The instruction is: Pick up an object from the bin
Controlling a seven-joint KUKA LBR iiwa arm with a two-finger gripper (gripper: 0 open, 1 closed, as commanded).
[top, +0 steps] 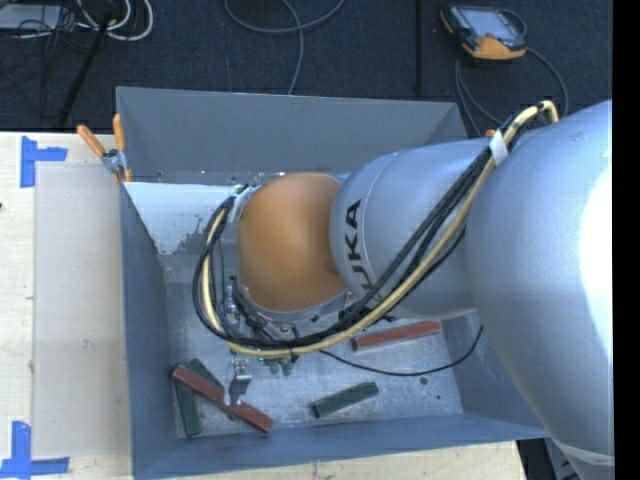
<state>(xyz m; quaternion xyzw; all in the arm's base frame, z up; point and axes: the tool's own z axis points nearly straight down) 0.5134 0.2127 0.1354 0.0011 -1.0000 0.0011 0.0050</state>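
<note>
— What sort of place are you working in?
— A robotics lab, I'd say. My arm (420, 208), marked KUKA and strung with its own cables, reaches into a grey metal bin (290, 138).
— Anything else that points that way?
— Behind the bin there is dark carpet (380, 68), with loose cords (285, 13) looping across it and an orange-and-black handheld controller (487, 30) lying on its lead.

I'm looking past my work area: dark floor (300, 68) is running across the top of the view, prob. carpet, fine-grained. A thin cable (300, 30) is lying looped on it near top centre. A bunch of white cables (125, 13) is curling at top left. An orange & black handheld device (485, 30) is resting on the floor at top right, w/ its lead trailing down & to the right.
</note>
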